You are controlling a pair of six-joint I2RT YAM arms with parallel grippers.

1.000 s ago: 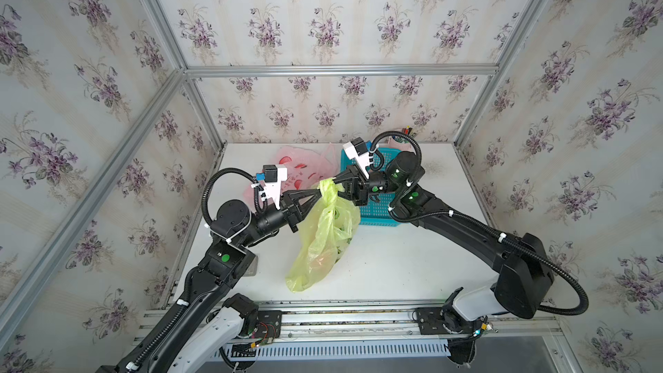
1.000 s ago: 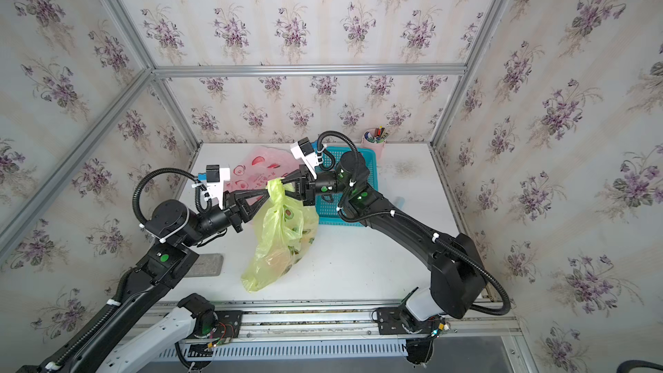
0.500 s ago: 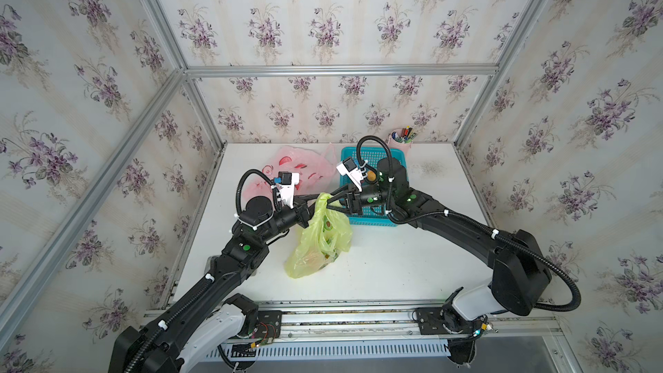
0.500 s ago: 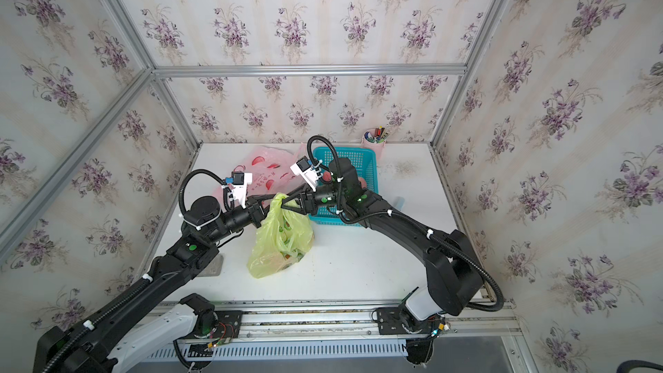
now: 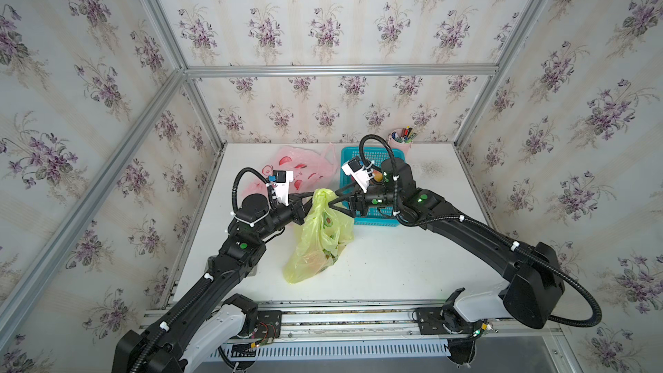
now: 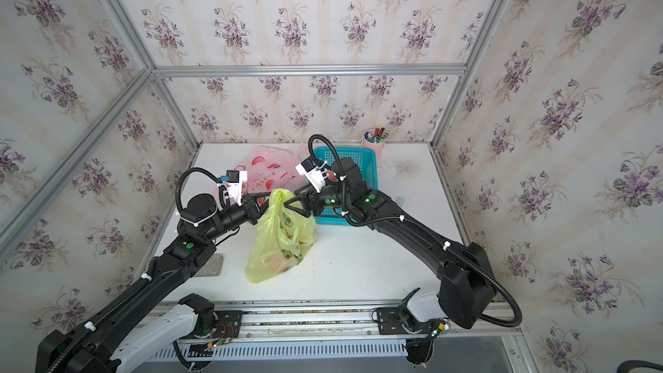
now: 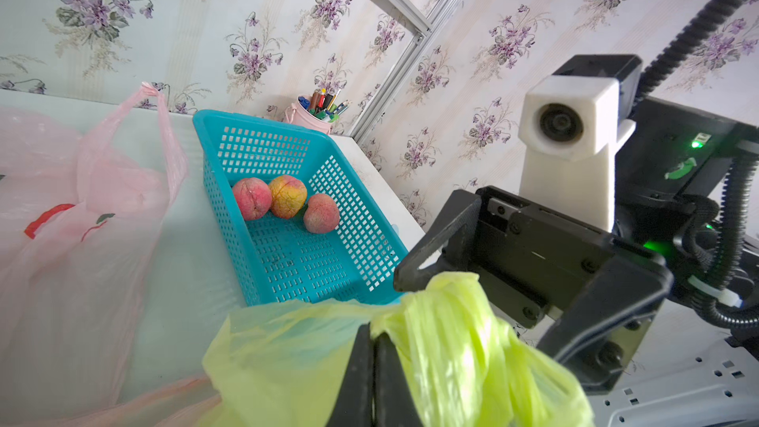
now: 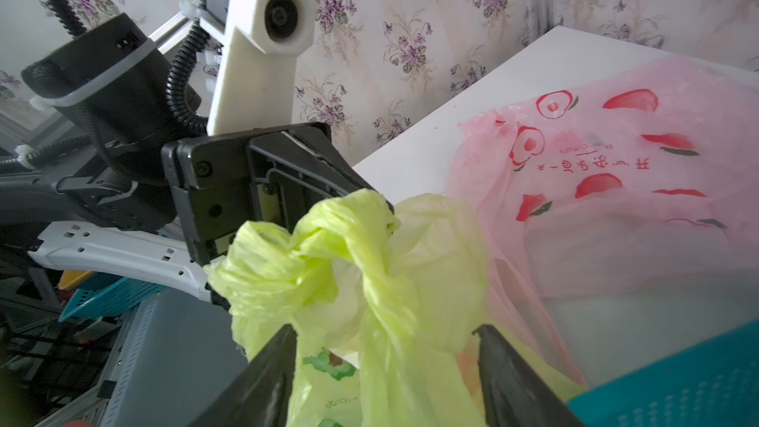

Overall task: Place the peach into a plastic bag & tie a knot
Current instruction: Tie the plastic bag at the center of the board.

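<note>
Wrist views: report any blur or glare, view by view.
Left wrist: basket and peaches sharp; yellow bag up close is smeared, with bright glare on its folds. Right wrist: knot fairly crisp, black fingers at the lens soft.

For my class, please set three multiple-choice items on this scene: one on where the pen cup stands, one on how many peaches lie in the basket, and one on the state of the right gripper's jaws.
1. Where does the pen cup stand?
A. Behind the teal basket, at the back of the table
B. Inside the basket
C. At the table's front edge

2. How many peaches lie in the basket?
A. One
B. Three
C. Five

3. How do the jaws of the right gripper stand?
A. Shut on a peach
B. Open, either side of the yellow-green bag
C. Shut on the basket's rim

Answers:
1 A: both top views show the cup by the back wall, beyond the basket.
2 B: the left wrist view shows three.
3 B: the right wrist view shows the jaws apart, with the bag's knotted top between them.
</note>
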